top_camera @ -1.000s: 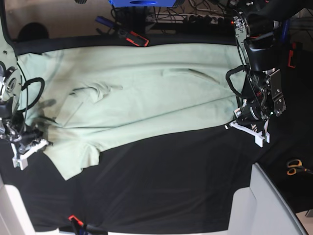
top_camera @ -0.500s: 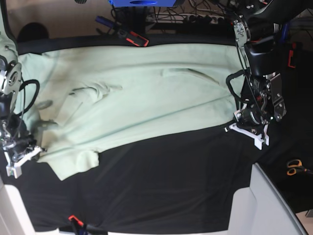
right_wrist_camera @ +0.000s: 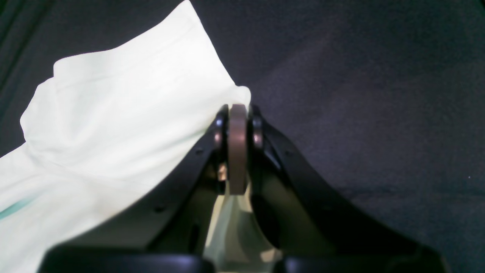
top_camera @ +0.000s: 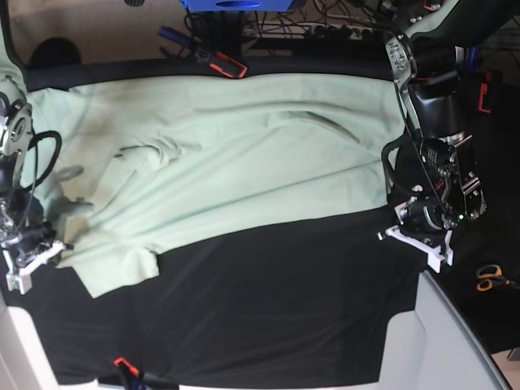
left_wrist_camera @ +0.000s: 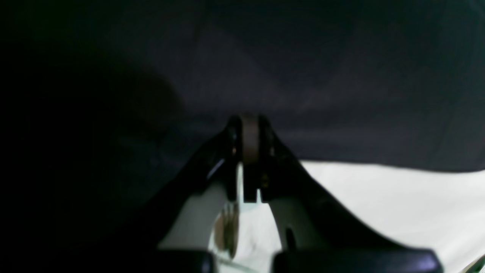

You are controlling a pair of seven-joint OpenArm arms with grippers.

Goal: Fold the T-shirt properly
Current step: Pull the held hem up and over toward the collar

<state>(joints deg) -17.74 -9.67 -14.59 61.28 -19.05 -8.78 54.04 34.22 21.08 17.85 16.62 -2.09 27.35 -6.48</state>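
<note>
Shirt (top_camera: 236, 154) lies spread across the far half of the bench (top_camera: 276, 309), on the black cloth (top_camera: 284, 284), its near edge running left to right. Over the last second that edge has slid nearer: both arms have drawn toward the near side, the right one dragging the fabric with it and pulling the left sleeve tauter. Right gripper (right_wrist_camera: 237, 113), at the scene's left, is clamped on a sleeve corner, as its wrist view shows. Left gripper (left_wrist_camera: 250, 125), at the scene's right, is closed just off the hem's near corner; its wrist view shows pale fabric beneath it. The pull seems to flatten the shirt before folding; creases remain mid-chest.
</note>
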